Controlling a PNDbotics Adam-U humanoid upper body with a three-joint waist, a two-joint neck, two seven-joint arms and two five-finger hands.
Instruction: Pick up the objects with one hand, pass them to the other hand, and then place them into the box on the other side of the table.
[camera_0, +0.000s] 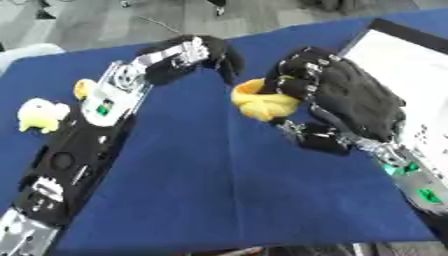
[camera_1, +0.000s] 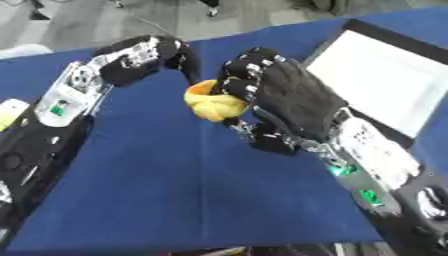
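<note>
— What's nearest you?

— The blue cloth table (camera_0: 219, 200), smooth and flat, with my two black-and-silver forearms running up either side of it. Going out on the right, my right hand (camera_1: 289, 100) is curled round one soft, lumpy yellow object (camera_1: 210, 106), roughly at the table's middle and held off the cloth. The fingers wrap its right side.

— And the left hand?

— My left hand (camera_0: 197, 55) sits a bit farther and to the left of the yellow piece, just beside it. Its fingers hang down in a relaxed bend, holding nothing. I can't tell whether a fingertip touches the object.

— Anything else left on the table?

— Two more on the far left: one pale yellow plush-looking toy (camera_0: 39, 115), rounded and fuzzy, and a small deeper yellow shape (camera_0: 83, 89) mostly hidden behind my left wrist.

— The box?

— One box (camera_1: 385, 80), far right, rectangular, dark rim, flat white inside.
</note>
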